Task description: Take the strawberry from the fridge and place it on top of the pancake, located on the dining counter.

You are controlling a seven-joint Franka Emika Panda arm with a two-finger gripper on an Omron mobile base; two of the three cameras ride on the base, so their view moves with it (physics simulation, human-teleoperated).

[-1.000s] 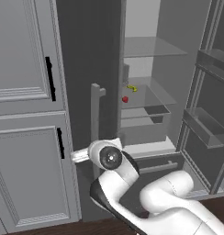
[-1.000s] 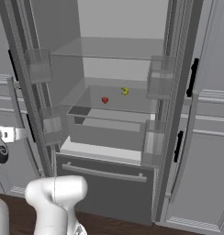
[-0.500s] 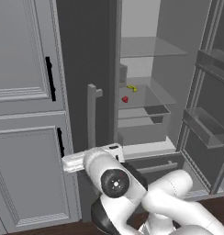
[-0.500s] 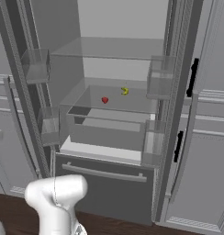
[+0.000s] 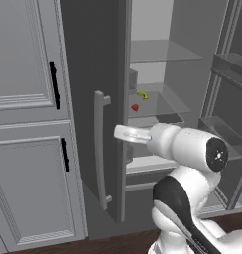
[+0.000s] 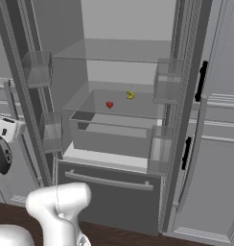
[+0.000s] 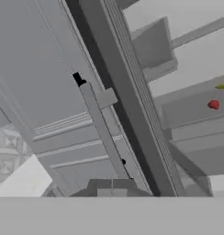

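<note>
The fridge (image 6: 123, 120) stands with both doors swung wide, so the fetching step is judged to be in hand. The strawberry (image 6: 109, 104) lies on a middle shelf, near a small yellow item (image 6: 130, 95). The gripper (image 5: 122, 133) is closed and empty, beside the left door's handle (image 5: 100, 149). Next, an opened gripper and a reach inward are called for.

Flat, even rendered light, pretty dim and grey overall, barely any shadows, no glare; hand view looks soft and blurry.

base views flank open fridge (image 6: 114, 158), hand view close
</note>
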